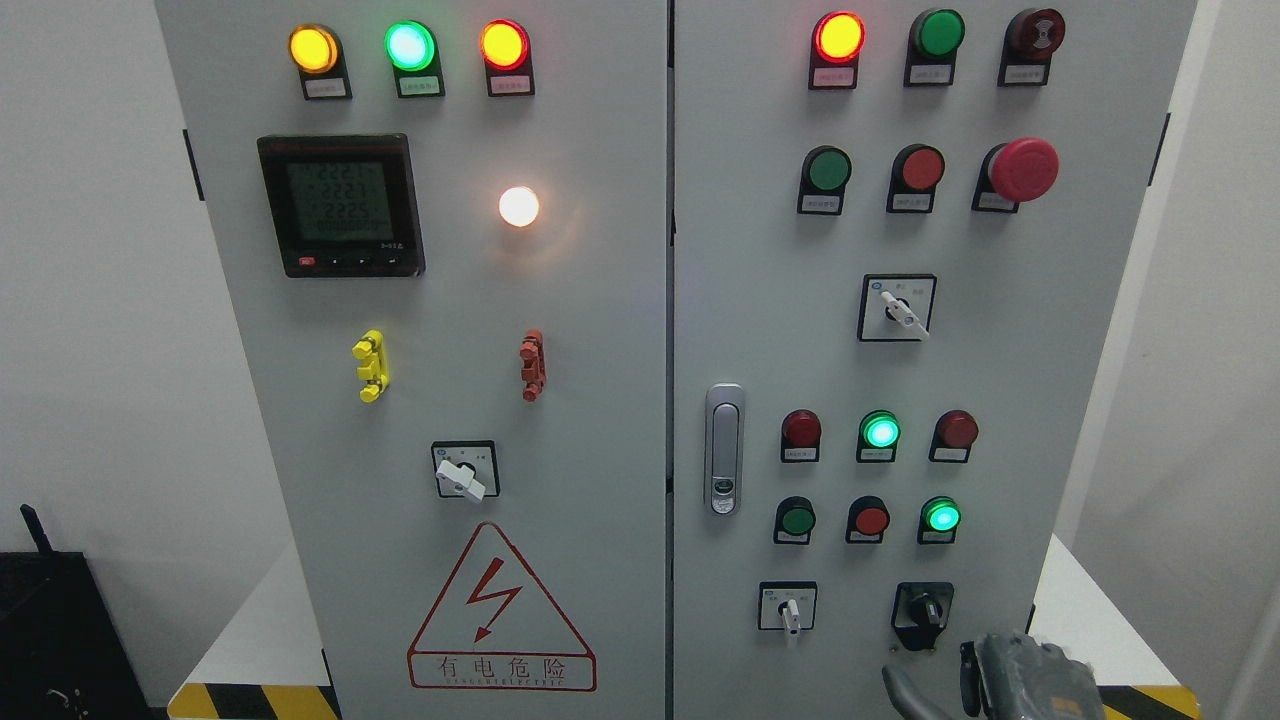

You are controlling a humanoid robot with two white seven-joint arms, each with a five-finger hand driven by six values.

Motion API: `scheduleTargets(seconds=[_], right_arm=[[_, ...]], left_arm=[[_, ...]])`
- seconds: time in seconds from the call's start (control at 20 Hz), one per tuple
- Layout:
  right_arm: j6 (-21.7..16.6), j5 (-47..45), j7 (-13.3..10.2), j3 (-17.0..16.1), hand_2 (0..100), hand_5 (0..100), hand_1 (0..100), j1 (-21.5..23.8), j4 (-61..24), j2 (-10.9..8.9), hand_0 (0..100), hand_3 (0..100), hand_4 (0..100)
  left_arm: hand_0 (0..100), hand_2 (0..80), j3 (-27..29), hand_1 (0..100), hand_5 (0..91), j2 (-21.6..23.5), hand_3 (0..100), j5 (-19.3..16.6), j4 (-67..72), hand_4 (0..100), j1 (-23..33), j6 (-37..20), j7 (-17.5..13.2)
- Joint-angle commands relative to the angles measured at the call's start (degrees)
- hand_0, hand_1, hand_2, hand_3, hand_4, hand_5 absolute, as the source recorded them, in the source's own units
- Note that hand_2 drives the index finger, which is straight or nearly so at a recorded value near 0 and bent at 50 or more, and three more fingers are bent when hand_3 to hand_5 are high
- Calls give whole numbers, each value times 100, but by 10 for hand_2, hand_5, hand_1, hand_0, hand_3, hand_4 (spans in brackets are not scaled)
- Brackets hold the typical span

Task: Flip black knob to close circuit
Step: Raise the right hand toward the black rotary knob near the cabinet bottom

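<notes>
The right robot hand [1010, 672] hung just below the black knob [922, 612] near the cabinet's [600, 400] lower right corner; fingers loosely apart, empty, apparently poised to reach it.

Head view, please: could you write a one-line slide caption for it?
Right hand rises at the lower edge, just below the black knob on the lit control cabinet, not yet touching it.
</notes>
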Motion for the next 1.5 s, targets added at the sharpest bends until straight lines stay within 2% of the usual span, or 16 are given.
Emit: scheduleTargets(seconds=[0.0,0.9,1.45], right_arm=[[-11,-52,1,-159,918,898,58,-208,499,-104,0,1000,857],[77,-35,-105,-116,919,900,65,-419,692,-43,0,1000,859],[86,-96,-105,-265,919,906,63,-472,807,-60,0,1000,863]], left_arm=[[120,0,0,556,0,0,0,1,4,0,3,5,2],[120,0,0,556,0,0,0,1,4,0,3,5,2],[120,0,0,556,0,0,0,1,-4,0,3,5,2]])
